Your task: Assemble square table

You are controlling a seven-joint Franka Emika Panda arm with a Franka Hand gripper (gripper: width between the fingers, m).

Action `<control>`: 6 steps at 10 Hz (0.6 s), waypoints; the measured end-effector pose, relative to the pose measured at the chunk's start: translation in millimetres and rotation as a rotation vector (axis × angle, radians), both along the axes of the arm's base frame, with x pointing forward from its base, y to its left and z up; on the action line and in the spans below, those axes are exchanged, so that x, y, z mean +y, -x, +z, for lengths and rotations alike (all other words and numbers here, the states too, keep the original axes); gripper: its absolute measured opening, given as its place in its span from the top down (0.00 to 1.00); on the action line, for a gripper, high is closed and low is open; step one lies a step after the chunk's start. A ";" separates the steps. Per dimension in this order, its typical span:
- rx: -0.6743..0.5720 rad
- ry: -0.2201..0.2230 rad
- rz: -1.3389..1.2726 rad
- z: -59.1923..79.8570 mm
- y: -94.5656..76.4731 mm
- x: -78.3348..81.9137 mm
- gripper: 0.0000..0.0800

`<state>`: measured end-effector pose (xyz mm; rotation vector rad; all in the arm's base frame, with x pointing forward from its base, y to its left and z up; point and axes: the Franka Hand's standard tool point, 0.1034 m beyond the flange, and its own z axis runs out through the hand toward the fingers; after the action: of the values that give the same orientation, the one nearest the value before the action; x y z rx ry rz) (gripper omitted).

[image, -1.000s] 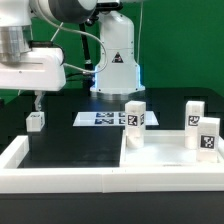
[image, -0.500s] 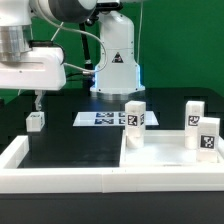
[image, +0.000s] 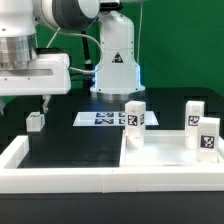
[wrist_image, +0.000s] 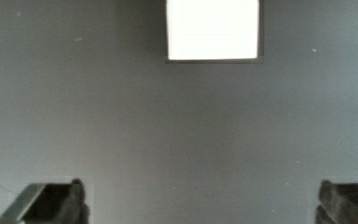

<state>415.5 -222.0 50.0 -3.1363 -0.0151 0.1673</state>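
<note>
White plastic leg [image: 35, 121] lies just beside my gripper [wrist_image: 201, 203] (fingers [wrist_image: 51, 202] spread wide, holding nothing), so I judge I should descend and grasp it.

I can read no words or numbers. I only see a black triangle sign on my white base [image: 117, 60], and black-and-white square tags on the legs [image: 134, 116] and the marker board [image: 100, 119].

Matt black tabletop [image: 70, 140]; seemingly smooth white plastic legs [image: 135, 115]
</note>
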 end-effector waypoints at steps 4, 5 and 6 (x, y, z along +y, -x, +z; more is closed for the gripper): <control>0.155 -0.008 -0.042 -8.3 7.1 16.2 0.19; 0.190 -0.006 -0.016 -15.4 7.5 16.7 0.19; 0.264 -0.012 -0.014 -21.2 16.1 16.4 0.19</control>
<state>399.3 -205.6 28.8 -3.0735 0.0066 0.5756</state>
